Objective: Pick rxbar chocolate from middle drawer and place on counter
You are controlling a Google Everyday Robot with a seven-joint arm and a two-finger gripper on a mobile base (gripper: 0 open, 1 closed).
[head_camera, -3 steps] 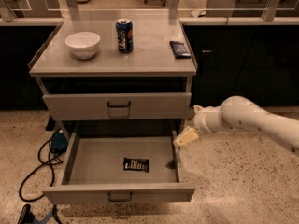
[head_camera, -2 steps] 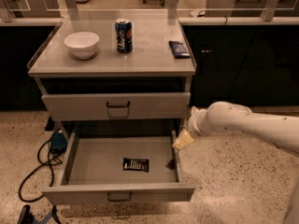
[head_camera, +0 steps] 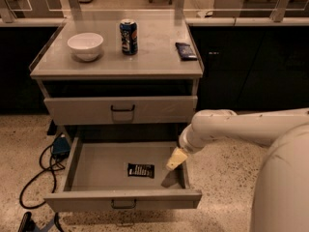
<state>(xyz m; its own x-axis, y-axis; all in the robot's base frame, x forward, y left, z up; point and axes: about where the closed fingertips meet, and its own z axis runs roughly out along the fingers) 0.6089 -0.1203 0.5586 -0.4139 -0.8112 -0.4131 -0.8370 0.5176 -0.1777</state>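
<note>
The rxbar chocolate [head_camera: 141, 170], a small flat black wrapper with white lettering, lies on the floor of the middle drawer [head_camera: 123, 198], near its centre. The drawer is pulled fully open. My gripper [head_camera: 176, 159], cream-coloured on a white arm, hangs over the drawer's right side, pointing down and left. It is a short way right of the bar and above it, not touching it. It holds nothing that I can see. The counter [head_camera: 154, 62] is the pale grey top of the cabinet above.
On the counter stand a white bowl [head_camera: 85, 46], a blue soda can [head_camera: 128, 36] and a dark blue packet [head_camera: 185, 50]. The taller-fronted drawer [head_camera: 120, 110] above is closed. A black cable [head_camera: 36, 178] and a blue box [head_camera: 61, 145] lie on the floor at left.
My arm has swung left and down, bringing the gripper from beside the drawer's right wall to over the drawer's inside. The bar has not moved.
</note>
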